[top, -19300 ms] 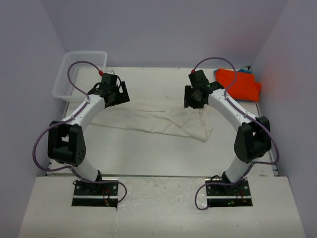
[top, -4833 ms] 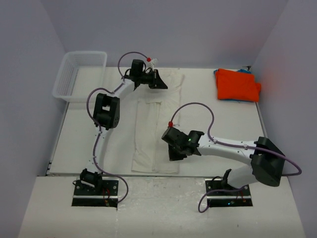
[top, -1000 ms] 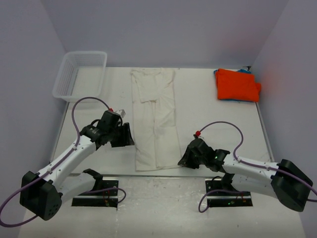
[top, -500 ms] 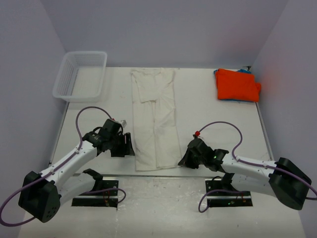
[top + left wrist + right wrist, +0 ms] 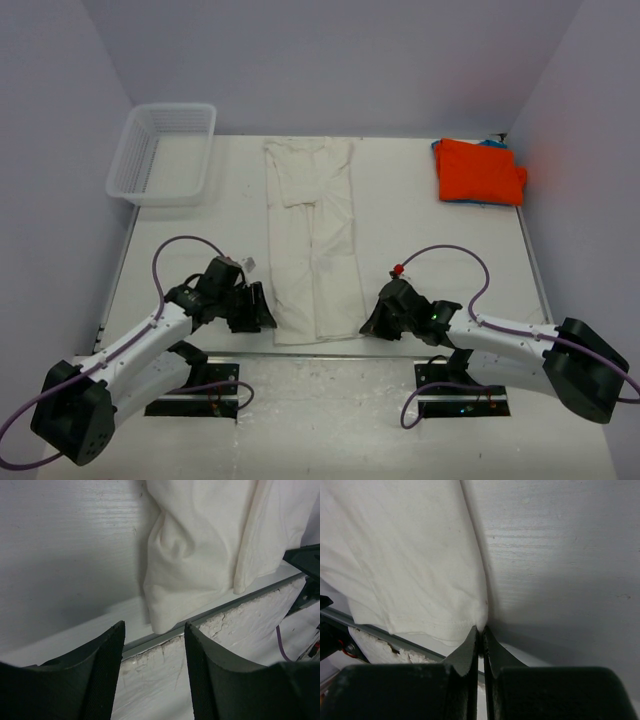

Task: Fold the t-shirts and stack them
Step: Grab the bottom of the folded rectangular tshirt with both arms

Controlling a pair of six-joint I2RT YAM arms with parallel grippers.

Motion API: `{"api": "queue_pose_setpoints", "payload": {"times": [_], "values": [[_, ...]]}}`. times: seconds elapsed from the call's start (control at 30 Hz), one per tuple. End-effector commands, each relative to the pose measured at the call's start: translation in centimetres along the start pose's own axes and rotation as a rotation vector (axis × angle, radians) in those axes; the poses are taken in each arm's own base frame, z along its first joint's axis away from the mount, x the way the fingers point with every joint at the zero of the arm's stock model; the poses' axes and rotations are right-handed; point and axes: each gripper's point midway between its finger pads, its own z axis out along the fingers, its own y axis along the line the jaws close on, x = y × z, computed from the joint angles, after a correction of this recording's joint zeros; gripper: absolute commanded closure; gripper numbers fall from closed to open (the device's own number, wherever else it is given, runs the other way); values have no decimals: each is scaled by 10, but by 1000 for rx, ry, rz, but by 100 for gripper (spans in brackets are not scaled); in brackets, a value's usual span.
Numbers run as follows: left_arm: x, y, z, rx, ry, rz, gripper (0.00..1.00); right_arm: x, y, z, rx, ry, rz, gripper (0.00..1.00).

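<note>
The cream t-shirt [image 5: 312, 240] lies folded in a long strip from the table's back to its near edge. My left gripper [image 5: 258, 312] is open, its jaws just short of the shirt's near left corner [image 5: 165, 615], touching nothing. My right gripper [image 5: 370, 325] is shut, pinching the near right corner of the cream shirt [image 5: 420, 565] at its fingertips [image 5: 472, 642]. The orange t-shirt [image 5: 480, 172] lies folded at the back right, with a blue edge [image 5: 492, 143] showing behind it.
A white mesh basket [image 5: 165, 152] stands at the back left. The table's near edge, a metal strip [image 5: 225, 607], runs right under both grippers. Purple walls close the left, back and right sides.
My left gripper has moved nearer and to the right, up to the shirt's near left corner. My right gripper has moved nearer and shut at the near right corner. The shirts have not moved.
</note>
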Motion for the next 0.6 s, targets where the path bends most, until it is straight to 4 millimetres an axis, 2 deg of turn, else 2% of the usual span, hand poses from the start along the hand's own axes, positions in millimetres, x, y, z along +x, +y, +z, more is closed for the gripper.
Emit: {"api": "queue_pose_setpoints", "payload": {"times": [0.0, 0.23, 0.57], "values": [[-2, -12, 2, 45, -8, -21, 48, 0, -33, 2, 114, -24, -18, 100], [19, -2, 16, -37, 54, -17, 51, -2, -32, -2, 109, -38, -17, 100], [23, 1, 30, -67, 48, -32, 54, -1, -32, -3, 103, -36, -13, 100]]}}
